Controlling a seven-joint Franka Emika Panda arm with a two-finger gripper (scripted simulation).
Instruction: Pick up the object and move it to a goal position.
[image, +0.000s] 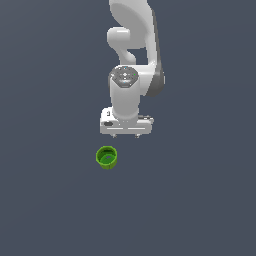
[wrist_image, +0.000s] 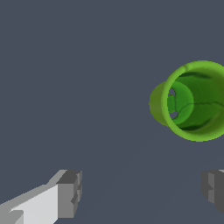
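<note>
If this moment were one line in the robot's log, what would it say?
phase: approach | end effector: open, empty, apart from cup | green cup: upright on floor, ungrasped | goal: not visible

**White Arm, Grey Fingertips**

The arm (image: 131, 60) is glossy white with rounded, bulbous housings and dark grey bands at its joints. A round grey cap with small dots tops the wrist. The pincer (image: 125, 135) has a white, boxy body; its fingers (wrist_image: 68, 194) are white with blocky grey pads.
</note>
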